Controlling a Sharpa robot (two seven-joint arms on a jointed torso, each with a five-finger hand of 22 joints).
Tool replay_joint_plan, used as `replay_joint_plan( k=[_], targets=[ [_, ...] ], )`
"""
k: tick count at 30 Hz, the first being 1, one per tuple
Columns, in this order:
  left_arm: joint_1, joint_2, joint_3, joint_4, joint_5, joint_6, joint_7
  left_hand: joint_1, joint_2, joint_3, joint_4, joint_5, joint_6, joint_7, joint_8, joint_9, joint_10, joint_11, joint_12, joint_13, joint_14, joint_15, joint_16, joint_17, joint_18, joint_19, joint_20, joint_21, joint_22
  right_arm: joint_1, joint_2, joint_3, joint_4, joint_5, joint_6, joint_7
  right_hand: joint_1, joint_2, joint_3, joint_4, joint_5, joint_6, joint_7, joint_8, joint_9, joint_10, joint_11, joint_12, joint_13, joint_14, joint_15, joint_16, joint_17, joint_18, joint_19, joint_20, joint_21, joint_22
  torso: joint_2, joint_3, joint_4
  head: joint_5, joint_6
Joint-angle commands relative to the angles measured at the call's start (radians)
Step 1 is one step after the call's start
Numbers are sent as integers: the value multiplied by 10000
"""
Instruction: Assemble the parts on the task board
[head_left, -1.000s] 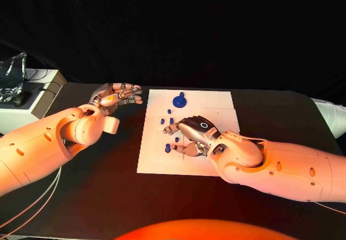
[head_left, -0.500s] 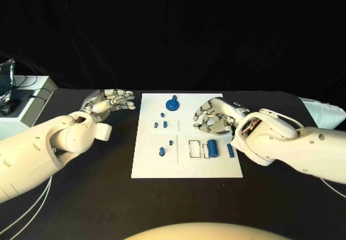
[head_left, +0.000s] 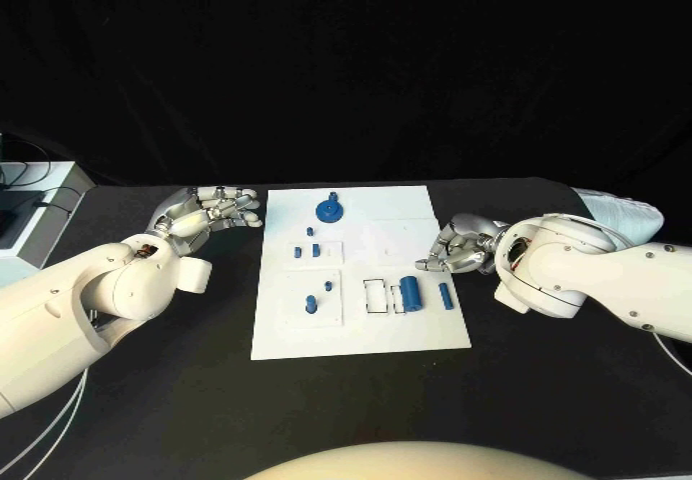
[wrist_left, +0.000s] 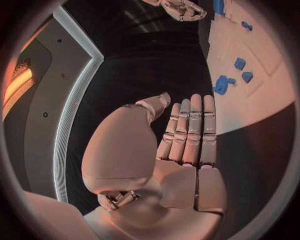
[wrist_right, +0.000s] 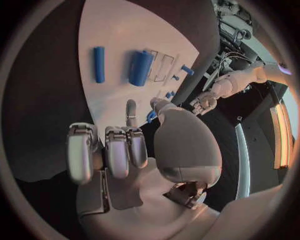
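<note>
right hand (head_left: 459, 246): at the right edge of the task board (head_left: 389, 215), fingers curled in, nothing in them as far as both its views show
left hand (head_left: 214, 210): off the board's far-left corner, over the counter (head_left: 173, 400), fingers out and apart, holding nothing; wrist view confirms the bare palm (wrist_left: 181, 150)
nearest parts to right hand: slim blue bar (head_left: 444, 294) and thicker blue cylinder (head_left: 411, 292), both lying flat on the board, just beside the hand on its near side, toward the robot
long axis: both run near-to-far along the board, roughly parallel to each other and to the board's right edge; right wrist view shows the same pair side by side (wrist_right: 99, 64) (wrist_right: 140, 67), ahead of the fingertips
slots: outlined rectangular recesses (head_left: 379, 296) sit just on the far side of the cylinder from the right hand
other parts: round blue knob piece (head_left: 330, 210) at the board's far end, between the two hands; small blue pegs (head_left: 309, 240) in the left half, closer to the left hand
which arm: right hand is clearly nearer the bar and cylinder; left hand is well apart from them, across the full board width
judgement: next pick likely the bar, by the right hand; fingers need to spread first, then close across the short axis, so a pinch from left and right of the bar, not end to end
risk: bar lies close to the board edge, a nudge could push it off onto the counter
</note>
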Motion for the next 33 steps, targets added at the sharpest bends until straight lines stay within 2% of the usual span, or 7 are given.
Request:
replay_joint_plan(
  k=[1, 10, 17, 20, 30, 33],
  targets=[
    [-26, -5, 8, 74, 86, 292, 223, -38, -47, -29, 52, 21, -25, -14, -68, -18, 79, 17, -6, 5, 69, 8, 36, 17, 29, 91, 13, -39, -11, -9, 41, -38, 22, 423, 1207, -1453, -191, 1, -144, 10, 67, -49, -15, 34, 106, 1045, -18, 103, 2605, 922, 43, 68, 2022, -159, 823, -49, 96, 2169, -64, -5, -64, -9, -30],
    [-52, -2, 8, 103, 86, 284, 200, -59, -58, -36, 73, 22, -8, -11, -63, -19, 51, 25, -55, -9, 68, 10, 38, 43, 28, 102, 11, -57, -22, -166, 419, -157, -23, 464, 1255, -1920, -532, 38, -459, 14, 71, -71, -34, 52, 311, 1060, -32, 125, 2627, 944, 34, 104, 2140, -184, 847, -57, 224, 2235, -84, -16, -66, -4, -66],
    [-55, -16, 8, 104, 86, 225, 157, -63, -59, -36, 79, 23, -4, -7, -62, -20, 41, 29, -71, -13, 64, 12, 37, 51, 28, 105, 11, -63, -26, -297, 685, -183, -119, 488, 1227, -1970, -747, 84, -706, 15, -38, -90, -40, 52, 438, 1060, -34, 125, 2627, 947, 33, 111, 2163, -190, 851, -56, 255, 2255, -80, -26, -52, -2, -92],
    [-55, -28, 8, 91, 86, 193, 144, -63, -59, -36, 79, 23, -4, -7, -62, -20, 41, 29, -71, -13, 64, 12, 37, 51, 28, 105, 11, -63, -26, -353, 804, -190, -189, 511, 1247, -1977, -845, 111, -923, 14, -179, -102, -42, 49, 525, 1060, -35, 125, 2627, 951, 33, 116, 2184, -193, 853, -54, 270, 2266, -74, -22, -71, 4, -100],
    [-56, -27, 8, 76, 85, 192, 118, -65, -56, -32, 88, 23, -2, 2, -63, -23, 26, 36, -97, -19, 59, 14, 35, 64, 28, 112, 10, -73, -31, -534, 1150, -206, -443, 518, 1132, -1980, -829, 278, -1596, 18, -581, -134, -40, 23, 740, 1060, -31, 125, 2627, 948, 39, 113, 2176, -187, 843, -45, 239, 2266, -80, -27, -54, 27, -129],
    [-56, -30, 8, 72, 85, 192, 111, -65, -56, -32, 88, 23, -2, 2, -63, -23, 26, 36, -97, -19, 59, 14, 35, 64, 28, 112, 10, -73, -31, -555, 1213, -207, -484, 492, 1085, -1978, -818, 293, -1635, 18, -592, -134, -40, 21, 752, 1060, -31, 125, 2627, 947, 40, 112, 2170, -189, 846, -45, 252, 2272, -83, -32, -58, 30, -144]
  ],
)
